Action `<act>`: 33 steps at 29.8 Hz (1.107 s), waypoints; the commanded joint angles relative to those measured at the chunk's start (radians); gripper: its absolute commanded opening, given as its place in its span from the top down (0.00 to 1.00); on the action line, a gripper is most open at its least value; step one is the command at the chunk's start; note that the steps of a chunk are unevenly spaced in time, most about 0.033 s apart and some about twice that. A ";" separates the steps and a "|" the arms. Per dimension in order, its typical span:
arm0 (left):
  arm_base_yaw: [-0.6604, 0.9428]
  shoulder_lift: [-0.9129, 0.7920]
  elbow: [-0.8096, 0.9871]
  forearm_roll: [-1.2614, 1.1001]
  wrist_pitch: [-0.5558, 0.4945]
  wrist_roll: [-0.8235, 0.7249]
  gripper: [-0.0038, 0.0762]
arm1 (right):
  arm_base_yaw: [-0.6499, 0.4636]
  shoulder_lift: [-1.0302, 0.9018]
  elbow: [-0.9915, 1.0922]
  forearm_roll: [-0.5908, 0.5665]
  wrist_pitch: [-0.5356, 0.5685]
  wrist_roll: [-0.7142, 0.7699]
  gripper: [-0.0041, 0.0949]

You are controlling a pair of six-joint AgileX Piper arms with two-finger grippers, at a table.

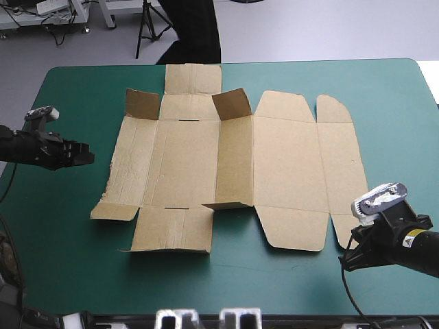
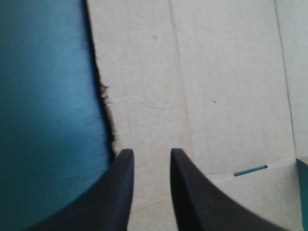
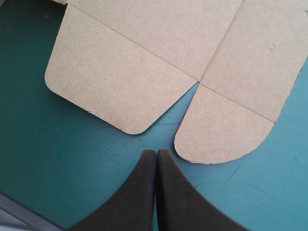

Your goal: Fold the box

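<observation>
We see the box (image 1: 199,164) as a cut brown sheet lying mostly flat mid-table on the teal-green cover (image 1: 62,233), its long axis running left to right. Two small flaps stand up along its far side: the far-left flap (image 1: 142,104) and the centre flap (image 1: 232,105). A narrow panel near the middle may be slightly lifted at its near end; we can't tell for sure.

Left gripper (image 1: 82,152) hovers over bare cover near the sheet's left edge. In its wrist view the black fingers (image 2: 122,192) stand a narrow gap apart with nothing between them, and the board's left edge lies just ahead of the tips. A thin slit (image 2: 250,170) in the board shows cover through it.

Right gripper (image 3: 156,153) sits off the sheet's near-right corner, fingers pressed together into one point and holding nothing. It is over cover, just short of the larger rounded flap (image 3: 110,82) and the smaller rounded flap (image 3: 224,127). The two grippers are well apart.
</observation>
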 commanded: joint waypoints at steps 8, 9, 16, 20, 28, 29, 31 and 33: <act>0.051 0.186 -0.033 -0.070 0.088 0.061 0.26 | 0.001 -0.002 -0.022 0.018 -0.046 -0.015 0.98; 0.046 0.205 -0.033 -0.066 0.088 0.061 0.26 | 0.001 -0.002 -0.022 0.018 -0.046 -0.015 0.98; 0.000 0.303 -0.033 -0.067 0.088 0.067 0.26 | 0.001 -0.002 -0.022 0.018 -0.040 -0.011 0.98; -0.060 0.327 -0.033 -0.063 0.088 0.063 0.26 | 0.001 -0.002 -0.022 0.021 -0.040 -0.007 0.98; -0.185 0.339 -0.033 -0.056 0.088 0.010 0.26 | 0.001 -0.002 -0.022 0.022 -0.040 0.000 0.98; -0.196 0.339 -0.033 -0.056 0.088 -0.001 0.26 | 0.001 -0.002 -0.022 0.022 -0.040 0.000 0.98; -0.215 0.339 -0.033 -0.056 0.088 -0.016 0.26 | 0.001 -0.002 -0.022 0.022 -0.040 0.000 0.98; -0.237 0.339 -0.033 -0.056 0.088 -0.019 0.29 | 0.001 -0.002 -0.022 0.026 -0.040 0.000 0.98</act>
